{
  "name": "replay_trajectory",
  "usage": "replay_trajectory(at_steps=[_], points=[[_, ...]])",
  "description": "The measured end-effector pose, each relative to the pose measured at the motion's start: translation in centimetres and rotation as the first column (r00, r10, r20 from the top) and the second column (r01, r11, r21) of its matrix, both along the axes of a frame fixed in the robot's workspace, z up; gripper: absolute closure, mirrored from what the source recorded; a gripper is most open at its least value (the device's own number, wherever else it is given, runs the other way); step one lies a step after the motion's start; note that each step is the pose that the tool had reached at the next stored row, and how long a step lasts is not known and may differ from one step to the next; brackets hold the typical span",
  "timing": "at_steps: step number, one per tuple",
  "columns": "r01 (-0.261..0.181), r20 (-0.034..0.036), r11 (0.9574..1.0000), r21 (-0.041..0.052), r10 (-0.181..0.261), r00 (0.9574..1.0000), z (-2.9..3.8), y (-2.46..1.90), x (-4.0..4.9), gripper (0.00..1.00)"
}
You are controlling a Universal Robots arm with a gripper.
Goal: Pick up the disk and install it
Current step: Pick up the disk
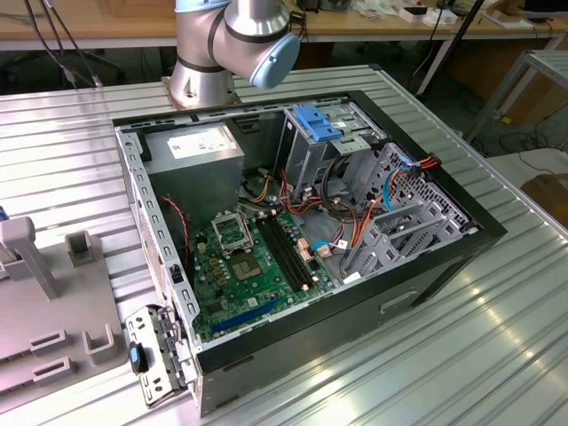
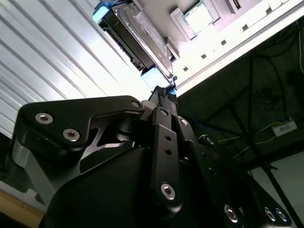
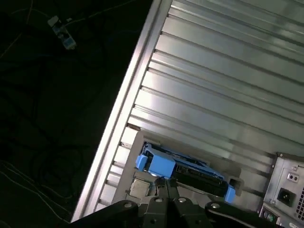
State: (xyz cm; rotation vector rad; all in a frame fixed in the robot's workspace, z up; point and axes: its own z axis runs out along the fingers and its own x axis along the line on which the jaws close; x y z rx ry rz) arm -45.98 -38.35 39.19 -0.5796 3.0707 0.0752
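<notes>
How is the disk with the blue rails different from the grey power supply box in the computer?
The disk is a thin slab edged in blue; the power supply is a bulky box with a white sticker. The disk sits outside the case, right by the claw; the power supply sits in a corner inside the case. Both are rectangular.
</notes>
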Motion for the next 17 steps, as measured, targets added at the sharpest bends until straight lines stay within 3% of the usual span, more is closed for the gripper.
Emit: replay_trajectory(at_steps=[2,4,5,7,9,11,12,13,14,16,17], points=[[-0.064,0.0000,0.9979,0.0000,0.064,0.9979,0.00,0.00,0.00,0.89],[-0.098,0.0000,0.9952,0.0000,0.098,0.9952,0.00,0.00,0.00,0.89],[-0.127,0.0000,0.9919,0.0000,0.127,0.9919,0.00,0.00,-0.01,0.89],[-0.205,0.0000,0.9788,0.0000,0.205,0.9788,0.00,0.00,0.00,0.89],[-0.249,0.0000,0.9685,0.0000,0.249,0.9685,0.00,0.00,0.00,0.89],[-0.339,0.0000,0.9409,0.0000,0.339,0.9409,0.00,0.00,0.00,0.89],[-0.367,0.0001,0.9304,0.0000,0.367,0.9304,0.00,0.00,0.00,0.89],[-0.381,0.0001,0.9244,0.0000,0.381,0.9244,0.00,0.00,-0.01,0.89],[-0.406,0.0000,0.9139,0.0000,0.406,0.9139,0.00,0.00,-0.01,0.89],[-0.436,0.0000,0.8999,0.0000,0.436,0.8999,0.00,0.00,-0.01,0.89],[-0.460,0.0001,0.8877,0.0000,0.460,0.8877,0.00,0.00,0.00,0.89]])
